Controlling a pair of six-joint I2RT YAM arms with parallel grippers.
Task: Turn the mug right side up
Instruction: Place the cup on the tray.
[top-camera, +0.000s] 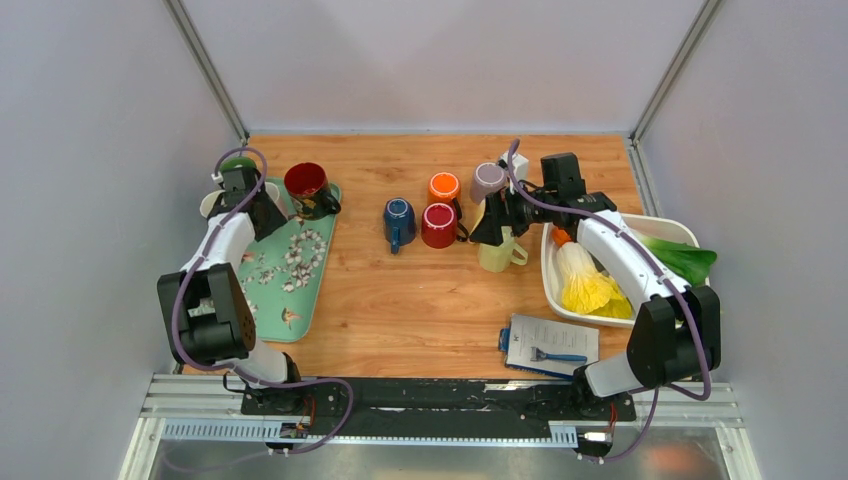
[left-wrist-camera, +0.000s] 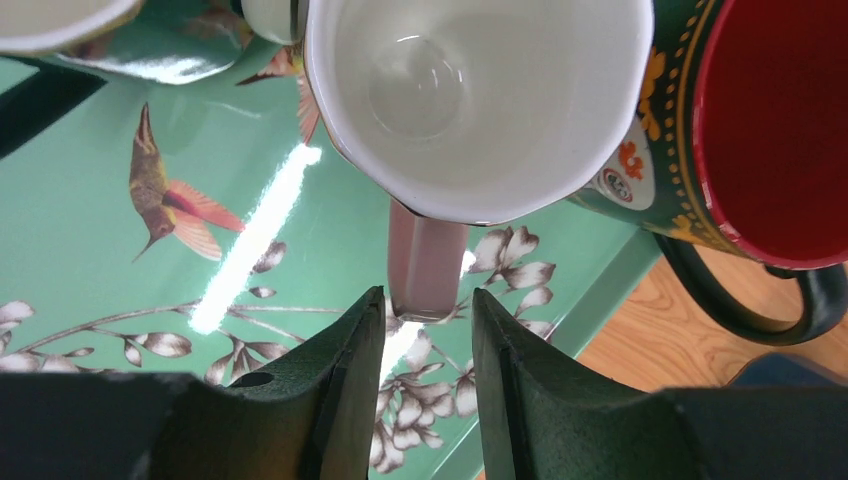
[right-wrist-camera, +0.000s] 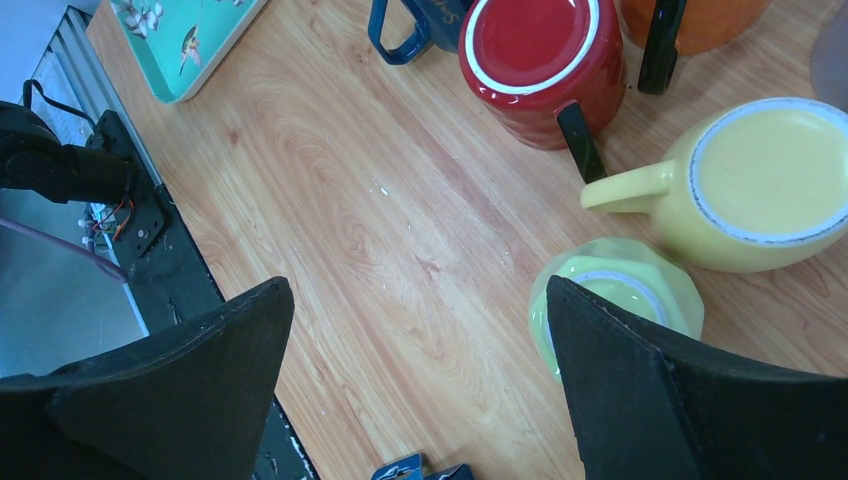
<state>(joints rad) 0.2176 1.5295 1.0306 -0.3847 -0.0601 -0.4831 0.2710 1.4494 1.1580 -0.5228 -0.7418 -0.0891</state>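
Plainly, everything turns on the handle (left-wrist-camera: 425, 260). It runs from the mug (left-wrist-camera: 470, 90) straight toward the left tool (left-wrist-camera: 428, 300), and its end lies between the two fingertips. The mug stands mouth up on the tray (left-wrist-camera: 120, 120) by the worktop's (top-camera: 420, 300) left edge, toward the far corner. Its pale inside faces the wrist camera, so I judge the turning done. The fingers flank the handle very closely. Whether they pinch it or stand just clear of it I cannot tell.

The next move is probably a retreat, best made straight back along the handle's line. A sideways drift would nudge the mug toward the red-lined mug (left-wrist-camera: 780, 130) just beside it.

The left arm is the one at the mug. The right tool (right-wrist-camera: 420, 290) is well apart, over the middle of the worktop, its jaws spread wide and holding nothing. It hangs above a red mug (right-wrist-camera: 545, 60) and a yellow mug (right-wrist-camera: 760, 180), both bottom up.

Only the left wrist view shows the handle between the fingers and the mug's open mouth. From above, the arm covers most of that spot. The top view does give the tray's place and the spread of both arms.
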